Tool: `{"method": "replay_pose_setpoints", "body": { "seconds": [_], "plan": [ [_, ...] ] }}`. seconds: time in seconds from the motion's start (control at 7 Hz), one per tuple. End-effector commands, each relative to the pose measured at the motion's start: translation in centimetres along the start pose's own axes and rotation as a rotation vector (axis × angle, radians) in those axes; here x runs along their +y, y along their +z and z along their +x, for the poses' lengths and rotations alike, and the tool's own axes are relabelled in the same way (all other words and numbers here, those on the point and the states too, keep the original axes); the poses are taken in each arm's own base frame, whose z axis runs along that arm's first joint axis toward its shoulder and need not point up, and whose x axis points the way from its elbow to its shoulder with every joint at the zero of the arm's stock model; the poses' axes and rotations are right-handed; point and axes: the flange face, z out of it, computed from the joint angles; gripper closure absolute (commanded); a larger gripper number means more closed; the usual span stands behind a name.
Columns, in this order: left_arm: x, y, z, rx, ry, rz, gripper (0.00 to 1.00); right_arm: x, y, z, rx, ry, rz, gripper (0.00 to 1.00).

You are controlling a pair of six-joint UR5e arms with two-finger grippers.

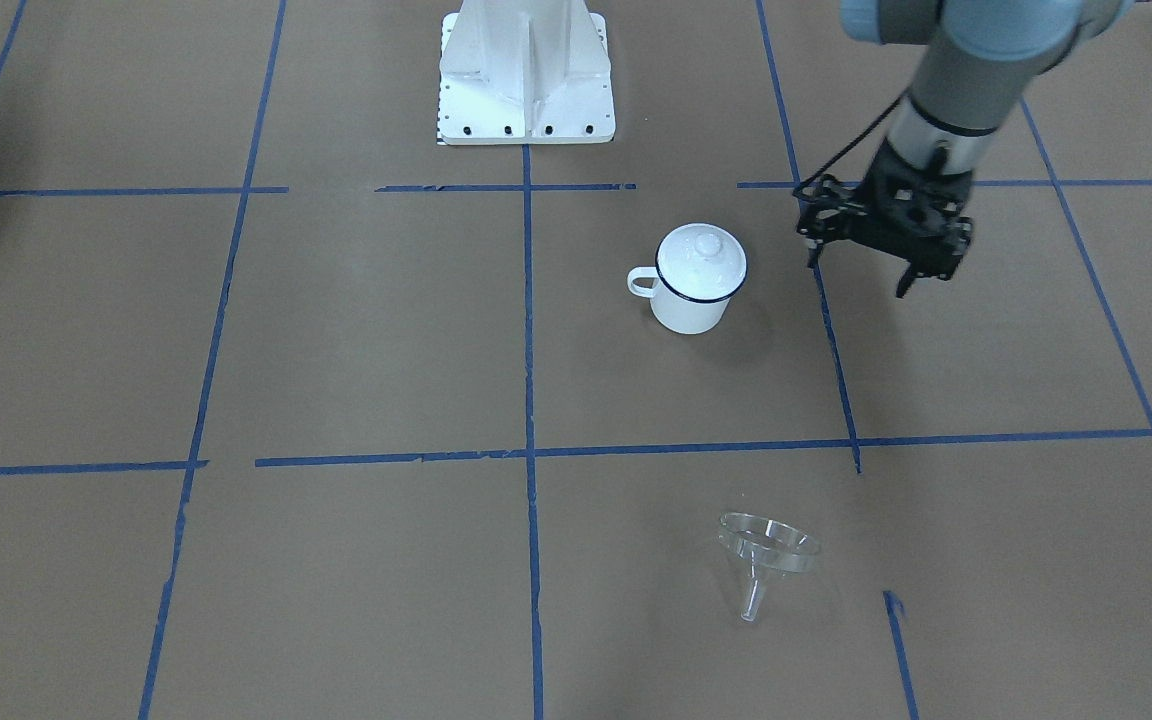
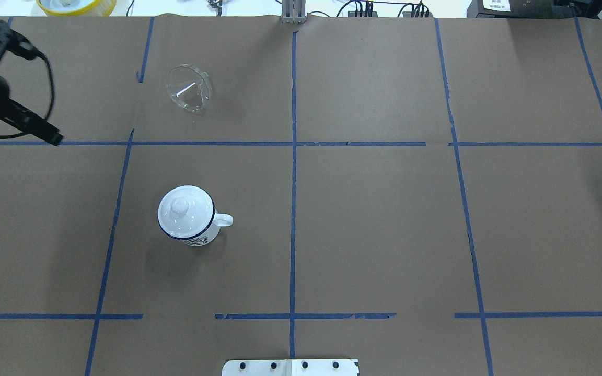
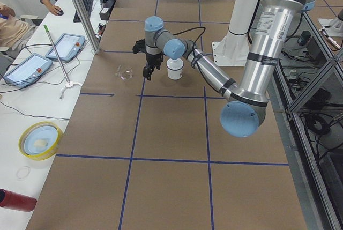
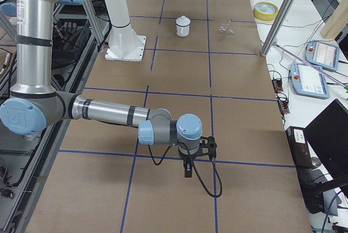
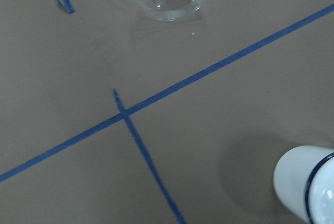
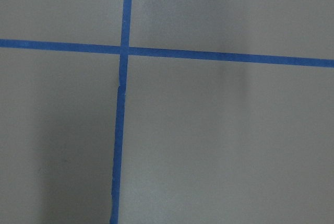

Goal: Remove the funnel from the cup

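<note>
- Out of the cup (image 1: 688, 312) already: clear funnel (image 1: 769, 545) lying on its side on the brown table (image 1: 336, 330), wide rim tilted up, spout toward the operators' edge.
- Well apart from the cup, across a blue tape line (image 1: 696, 447) from it.
- Standing upright, with a white domed lid (image 1: 703, 258) seated on top and the loop handle toward the robot's right.
- At the left gripper (image 1: 859, 276): spread wide, holding nothing, fingers pointed down.
- Hovering above the table off to the robot's left of the cup, touching neither cup nor funnel.
- Left arm, seen from the left end: elbow low, forearm stretched far out over the table, wrist bent so the tool hangs downward.
- At the right gripper (image 4: 187, 169): hanging downward close over a tape crossing, far from cup and funnel on the robot's right.
- Seen from the table's end, spread wide.
- Right arm: upper link upright, forearm level and low over the paper.
- From the right wrist: only brown paper and crossing tape.
</note>
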Motion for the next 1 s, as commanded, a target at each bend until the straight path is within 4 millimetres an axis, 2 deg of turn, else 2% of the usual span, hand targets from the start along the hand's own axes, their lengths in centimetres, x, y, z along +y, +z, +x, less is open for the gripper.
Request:
{"method": "replay_pose_setpoints", "body": {
  "seconds": [0.0,0.14,0.29,0.43,0.57,0.71,0.86],
  "plan": [
    [6.0,0.0,-11.0,-0.032,-0.081,-0.053,0.00,0.0,0.0,0.0,0.000,0.000,0.000,0.00],
    [8.6,0.1,-17.9,-0.059,-0.037,-0.072,0.00,0.0,0.0,0.0,0.000,0.000,0.000,0.00],
    [12.4,1.3,-24.0,-0.068,-0.064,-0.120,0.00,0.0,0.0,0.0,0.000,0.000,0.000,0.00],
    [16.2,1.1,-29.5,-0.075,-0.104,-0.131,0.00,0.0,0.0,0.0,0.000,0.000,0.000,0.00],
    [20.3,-0.5,-33.2,-0.083,-0.152,-0.108,0.00,0.0,0.0,0.0,0.000,0.000,0.000,0.00],
    [21.4,-1.1,-33.4,-0.036,-0.198,-0.080,0.00,0.0,0.0,0.0,0.000,0.000,0.000,0.00],
    [21.7,-0.5,-33.7,-0.022,-0.211,-0.086,0.00,0.0,0.0,0.0,0.000,0.000,0.000,0.00]
  ]
}}
